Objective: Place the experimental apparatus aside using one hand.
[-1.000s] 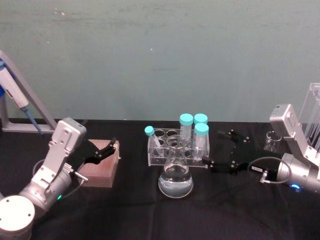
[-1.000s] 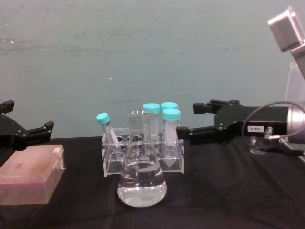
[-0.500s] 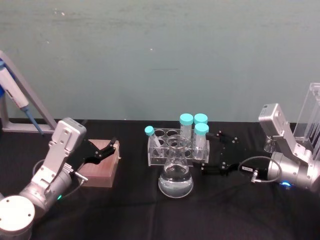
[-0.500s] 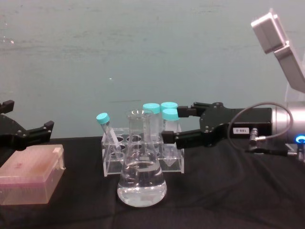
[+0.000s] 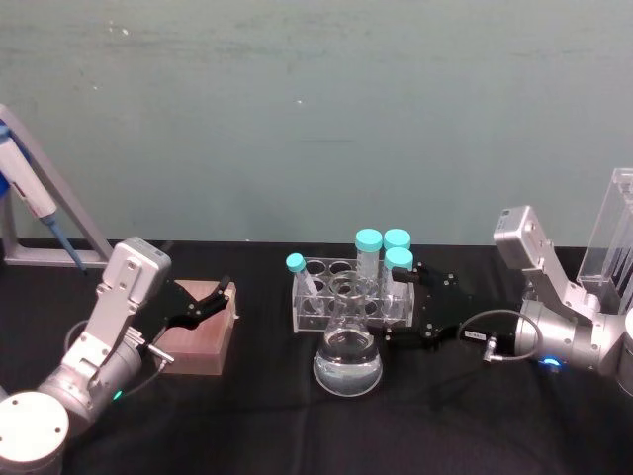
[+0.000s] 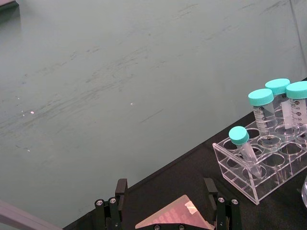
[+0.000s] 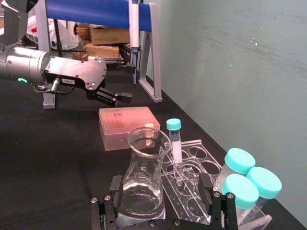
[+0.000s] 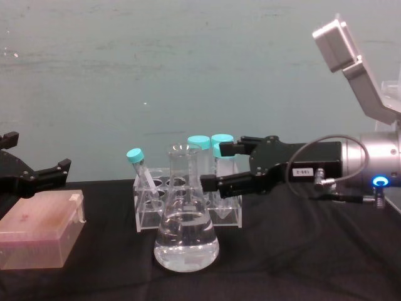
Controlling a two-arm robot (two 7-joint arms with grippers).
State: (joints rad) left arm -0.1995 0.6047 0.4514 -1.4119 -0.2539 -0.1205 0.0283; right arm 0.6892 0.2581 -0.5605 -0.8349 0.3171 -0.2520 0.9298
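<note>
Conical flask [image 5: 347, 348], part-filled with clear liquid, stands upright at the middle of the table [image 5: 247, 426], toward the front edge and just in front of the tube rack [image 5: 331, 297]. Right gripper [image 5: 401, 305] open, fingers spread beside the flask's neck on its right; contact unclear. Left gripper [image 5: 220, 295] open above the pink box [image 5: 198, 341] at the table's left. Tall pipette rack [image 5: 615, 233] at the right edge.
</note>
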